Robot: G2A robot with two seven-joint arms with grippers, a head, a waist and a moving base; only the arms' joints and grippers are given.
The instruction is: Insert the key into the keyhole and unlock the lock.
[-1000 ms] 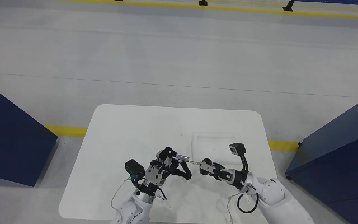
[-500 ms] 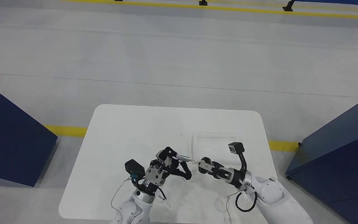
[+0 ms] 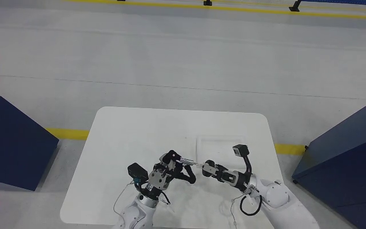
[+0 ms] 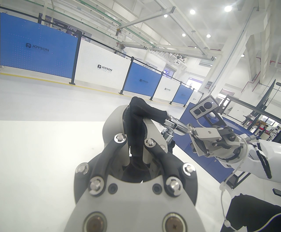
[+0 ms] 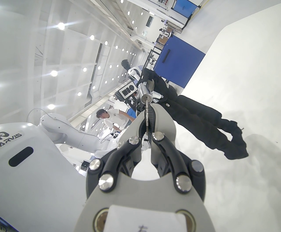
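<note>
Top view first: a white table with rounded corners stands on a pale grey floor. A yellow line runs behind it, and dark blue cabinets flank it on both sides. A faint rectangular outline marks the tabletop. At the near edge the two arms meet nose to nose. The left claw is clamped on the black sleeve of the silver lock. The right claw pinches the key, lined up with the lock, both held above the table.

Left wrist view now: blue and white barrier panels fence off the hall, with ceiling lights blazing above. The lock's black sleeve, held in the claw, curls over to the silver lock body. The right claw sits just beyond, snug against the lock's end.

Right wrist view: bright rows of lamps overhead, and a blue cabinet beside the table's edge. The claw's two fingers are pressed flat on the key, which stands edge-on. Its tip meets the keyhole in the round face of the lock cylinder. How deep it sits, I cannot tell. The lock's black sleeve loops away from the lock body behind.
</note>
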